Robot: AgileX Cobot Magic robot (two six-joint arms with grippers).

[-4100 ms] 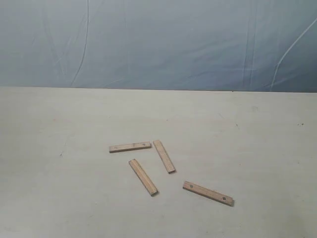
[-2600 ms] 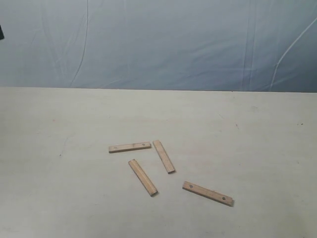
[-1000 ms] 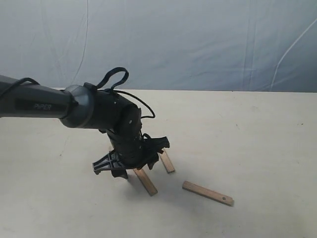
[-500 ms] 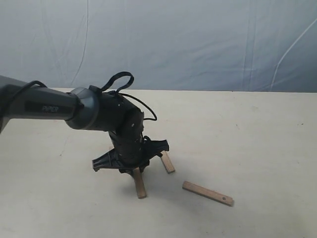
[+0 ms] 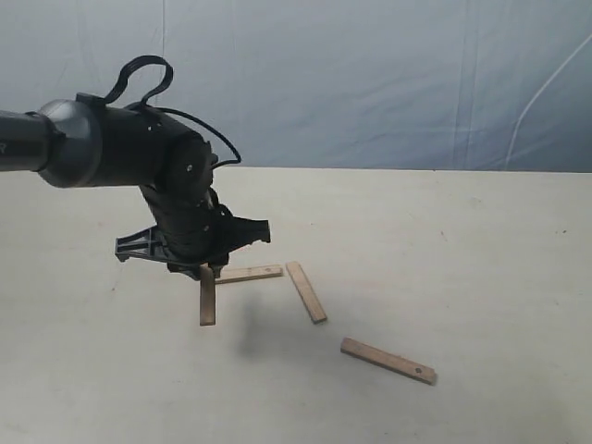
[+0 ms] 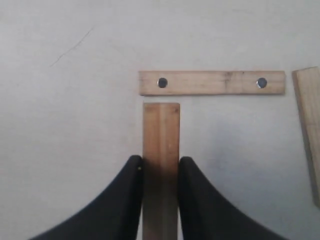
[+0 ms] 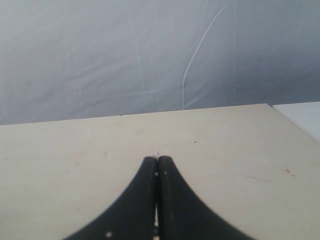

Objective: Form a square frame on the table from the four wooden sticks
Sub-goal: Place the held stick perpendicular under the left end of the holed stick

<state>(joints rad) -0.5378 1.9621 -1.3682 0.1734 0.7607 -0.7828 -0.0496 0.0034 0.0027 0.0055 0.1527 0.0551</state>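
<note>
The left claw (image 6: 160, 161) is clamped by its two black fingers (image 6: 125, 200) on the long edges of a plain flat light-brown wooden slat (image 6: 161, 130), whose free end is pointed ahead of the fingertips. Just beyond that end, parted from it by a thin gap and set at a right angle to it, a second light-brown slat with two small dark holes (image 6: 212, 82) is laid on the pale cream table (image 6: 60, 125). A third plain slat (image 5: 305, 291) is seen near the holed slat's far end, and a fourth slat with holes (image 5: 388, 361) is well apart beyond that. The right claw (image 7: 157, 162) is pressed shut on nothing above the table, before a blue-grey backdrop (image 7: 100, 50).
</note>
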